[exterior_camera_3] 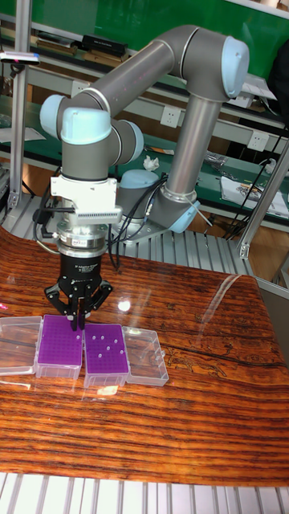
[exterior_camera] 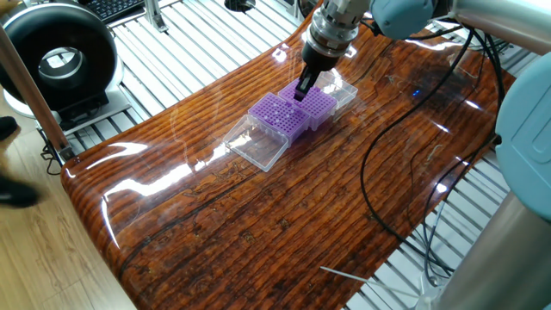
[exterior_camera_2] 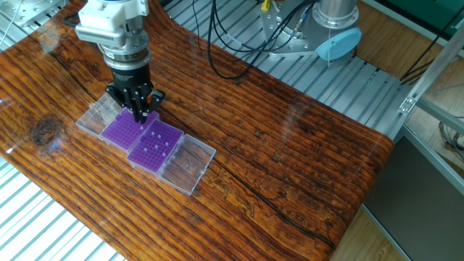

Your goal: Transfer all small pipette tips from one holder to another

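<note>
Two purple holders stand side by side, each in a clear box with its lid folded open. The right holder (exterior_camera_2: 156,146) (exterior_camera_3: 106,348) carries several small white pipette tips (exterior_camera_2: 158,145). The left holder (exterior_camera_2: 119,130) (exterior_camera_3: 60,336) shows one tip near its right edge. My gripper (exterior_camera_2: 141,113) (exterior_camera_3: 78,323) (exterior_camera: 302,91) hangs just above the left holder's edge nearest the other holder. Its fingers are pinched together on what looks like a thin pipette tip pointing down. The tip is barely visible.
The open clear lids (exterior_camera_2: 190,164) (exterior_camera_2: 93,116) lie flat on the wooden table (exterior_camera_2: 290,159) at either side of the holders. A black cable (exterior_camera: 379,164) trails across the table. A round black device (exterior_camera: 60,60) stands beyond the table's edge.
</note>
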{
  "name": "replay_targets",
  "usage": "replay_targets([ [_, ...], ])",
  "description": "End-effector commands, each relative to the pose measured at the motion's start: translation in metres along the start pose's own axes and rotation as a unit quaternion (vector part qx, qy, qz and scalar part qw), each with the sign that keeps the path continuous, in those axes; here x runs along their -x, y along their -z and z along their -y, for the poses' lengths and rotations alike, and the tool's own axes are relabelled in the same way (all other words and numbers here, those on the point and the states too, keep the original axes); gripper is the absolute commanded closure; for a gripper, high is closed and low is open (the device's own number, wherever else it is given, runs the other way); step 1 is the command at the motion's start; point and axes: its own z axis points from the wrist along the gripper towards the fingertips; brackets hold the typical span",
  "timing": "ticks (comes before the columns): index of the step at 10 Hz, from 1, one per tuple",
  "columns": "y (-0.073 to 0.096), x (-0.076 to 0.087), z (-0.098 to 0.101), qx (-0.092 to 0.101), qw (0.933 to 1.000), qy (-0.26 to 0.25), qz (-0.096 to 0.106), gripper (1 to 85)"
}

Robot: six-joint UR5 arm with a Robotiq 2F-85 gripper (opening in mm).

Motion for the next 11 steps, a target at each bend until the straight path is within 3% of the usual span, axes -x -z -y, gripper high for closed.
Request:
replay_targets([
  [1,0.000,0.002,-0.001,0.001,1.0000,-0.005,0.004,66.7],
  [7,0.001,-0.001,0.016,-0.041,0.9989,-0.010,-0.022,66.7],
  [11,0.003,-0.014,0.033,-0.076,0.9953,-0.036,-0.047,66.7],
])
